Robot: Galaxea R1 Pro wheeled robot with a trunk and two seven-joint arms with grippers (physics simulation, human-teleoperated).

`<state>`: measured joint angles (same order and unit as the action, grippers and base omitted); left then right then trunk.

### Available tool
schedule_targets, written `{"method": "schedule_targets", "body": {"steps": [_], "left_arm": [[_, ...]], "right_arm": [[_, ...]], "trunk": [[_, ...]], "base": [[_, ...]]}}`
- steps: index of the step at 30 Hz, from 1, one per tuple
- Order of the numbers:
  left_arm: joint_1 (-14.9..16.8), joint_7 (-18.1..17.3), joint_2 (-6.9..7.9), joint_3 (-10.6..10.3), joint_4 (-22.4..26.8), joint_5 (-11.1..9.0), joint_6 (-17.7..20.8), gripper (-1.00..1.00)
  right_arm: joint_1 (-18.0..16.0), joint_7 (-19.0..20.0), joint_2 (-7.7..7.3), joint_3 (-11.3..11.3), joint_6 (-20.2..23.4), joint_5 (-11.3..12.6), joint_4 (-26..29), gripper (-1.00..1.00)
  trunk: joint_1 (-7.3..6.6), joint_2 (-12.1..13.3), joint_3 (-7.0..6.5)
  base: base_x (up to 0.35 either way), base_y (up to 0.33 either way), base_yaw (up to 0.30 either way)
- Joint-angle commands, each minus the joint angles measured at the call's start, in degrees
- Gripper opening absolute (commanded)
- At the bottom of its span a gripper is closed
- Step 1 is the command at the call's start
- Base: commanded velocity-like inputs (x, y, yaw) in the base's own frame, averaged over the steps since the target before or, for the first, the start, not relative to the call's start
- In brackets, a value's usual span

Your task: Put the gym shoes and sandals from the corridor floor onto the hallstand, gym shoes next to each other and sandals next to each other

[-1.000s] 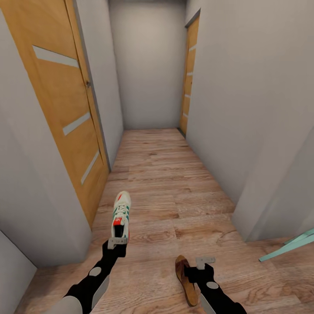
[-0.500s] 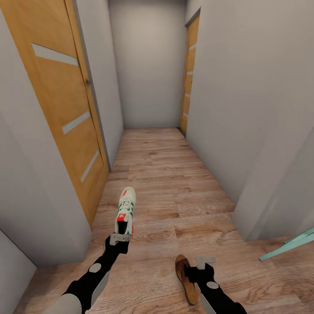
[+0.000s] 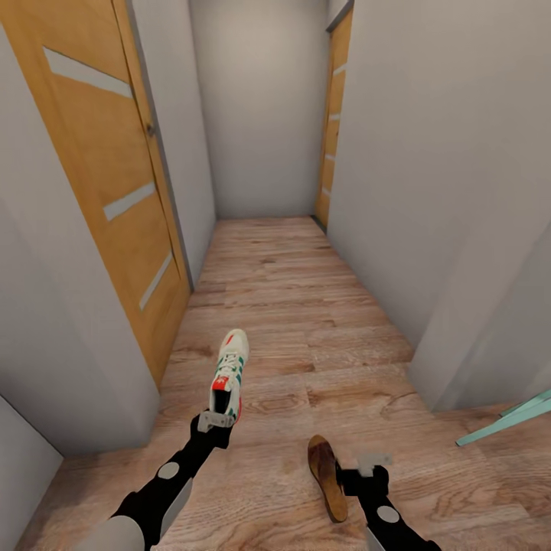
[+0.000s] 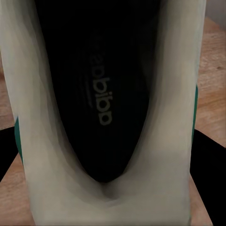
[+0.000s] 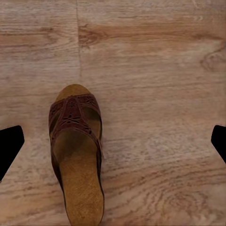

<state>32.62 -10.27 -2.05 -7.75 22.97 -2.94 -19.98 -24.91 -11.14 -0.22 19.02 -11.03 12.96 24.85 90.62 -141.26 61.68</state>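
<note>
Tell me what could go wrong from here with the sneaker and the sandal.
1. The left gripper seems to hold the gym shoe only by its heel, toe pointing away, so the shoe might swing or slip while the robot moves.
2. The right gripper is open and beside the sandal, not over it; closing here would likely miss.
3. The sandal lies flat on the corridor floor, so the fingertips could scrape the planks.

White gym shoe held aloft; brown sandal on corridor floor.
</note>
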Motion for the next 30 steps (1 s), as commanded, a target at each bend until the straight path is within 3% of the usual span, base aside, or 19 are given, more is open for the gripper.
{"method": "schedule_targets", "body": {"steps": [1, 5, 24, 30], "left_arm": [[0.0, -0.1, 0.02, -0.2, 0.1, -0.4, -0.2, -1.0], [0.0, -0.1, -0.04, -0.2, 0.2, -0.4, -0.2, -1.0], [0.0, -0.1, 0.07, -0.1, 0.3, -0.4, -0.3, -1.0], [0.0, -0.1, 0.14, -0.1, 0.3, -0.4, -0.3, -1.0]], "right_arm": [[-0.1, -0.4, -0.04, 0.5, -0.3, 0.6, -0.1, 1.0], [-0.1, -0.4, 0.01, 0.5, -0.3, 0.6, -0.1, 1.0], [-0.1, -0.4, 0.04, 0.5, -0.3, 0.6, -0.1, 1.0], [-0.1, -0.4, 0.04, 0.4, -0.3, 0.6, -0.1, 1.0]], "trunk": [[0.21, -0.4, 0.32], [1.06, -2.0, 1.41], [1.55, -2.2, 7.35], [1.7, -2.3, 9.18]], "base": [[0.0, 0.0, 0.0], [0.0, 0.0, 0.0], [0.0, 0.0, 0.002], [0.0, 0.0, 0.122]]}}
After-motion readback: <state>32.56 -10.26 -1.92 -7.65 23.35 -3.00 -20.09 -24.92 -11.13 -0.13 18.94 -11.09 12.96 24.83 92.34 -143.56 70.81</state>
